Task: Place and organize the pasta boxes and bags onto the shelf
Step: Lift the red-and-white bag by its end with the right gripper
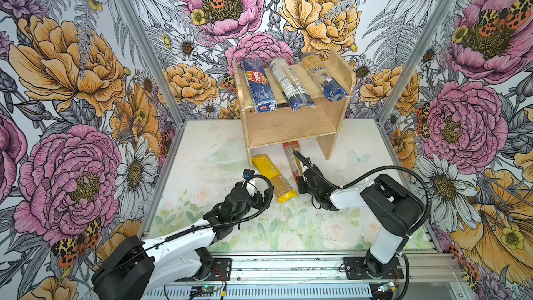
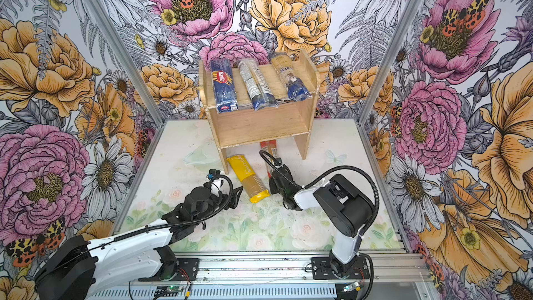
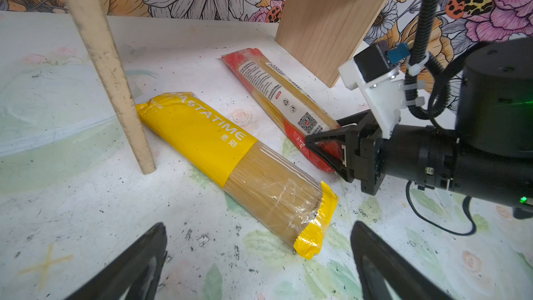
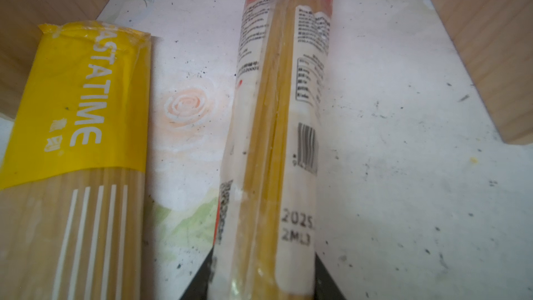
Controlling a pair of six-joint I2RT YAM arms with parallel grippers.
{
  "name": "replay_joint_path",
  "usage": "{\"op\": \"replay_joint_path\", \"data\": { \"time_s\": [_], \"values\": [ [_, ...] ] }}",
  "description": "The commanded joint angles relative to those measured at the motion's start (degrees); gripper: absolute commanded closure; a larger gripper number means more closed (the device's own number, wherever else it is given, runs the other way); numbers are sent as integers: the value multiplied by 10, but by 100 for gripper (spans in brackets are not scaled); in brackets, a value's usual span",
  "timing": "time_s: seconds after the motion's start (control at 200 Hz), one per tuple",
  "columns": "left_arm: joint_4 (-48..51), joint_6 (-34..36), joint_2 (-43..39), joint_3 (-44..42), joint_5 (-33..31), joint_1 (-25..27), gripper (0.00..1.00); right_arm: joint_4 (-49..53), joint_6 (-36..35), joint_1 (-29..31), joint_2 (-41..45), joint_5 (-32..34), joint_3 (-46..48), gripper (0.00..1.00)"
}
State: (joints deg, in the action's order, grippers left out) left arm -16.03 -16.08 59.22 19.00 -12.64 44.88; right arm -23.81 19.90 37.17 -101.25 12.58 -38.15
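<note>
Red pack (image 4: 268,139) lies on table (image 1: 202,163), far end under shelf (image 1: 288,131). R gripper (image 3: 327,132) is clamped on its near end, looks unlifted. Yellow pack (image 1: 272,177) lies beside it, L gripper (image 3: 259,227) spread wide just short of it. Barilla (image 1: 258,85), clear pack (image 1: 290,88) and blue-ended pack (image 1: 331,90) sit on top tier: 3 of 5 done. From above, red pack is partly hidden by shelf + arm.

red-ended pack (image 4: 277,139): flat on worktop (image 4: 389,183), one end between black fingers (image 4: 199,284) touching both its sides | yellow-ended pack (image 4: 80,139): alongside, apart | shelf panels (image 4: 484,53): flanking both packs
</note>
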Motion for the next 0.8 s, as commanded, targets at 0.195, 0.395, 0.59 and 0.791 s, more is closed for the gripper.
{"op": "replay_joint_path", "data": {
  "time_s": [0.195,0.395,0.59,0.791],
  "values": [
    [-1,3,-10,-7,-11,4,1,45,-3,6,23,-26,32,81],
    [-1,4,-8,-7,-11,4,1,48,1,4,43,-33,40,95],
    [0,3,-9,-7,-11,4,1,51,1,2,66,-33,54,100],
    [1,3,-10,-8,-11,4,1,64,3,0,96,-31,69,100]
  ]
}}
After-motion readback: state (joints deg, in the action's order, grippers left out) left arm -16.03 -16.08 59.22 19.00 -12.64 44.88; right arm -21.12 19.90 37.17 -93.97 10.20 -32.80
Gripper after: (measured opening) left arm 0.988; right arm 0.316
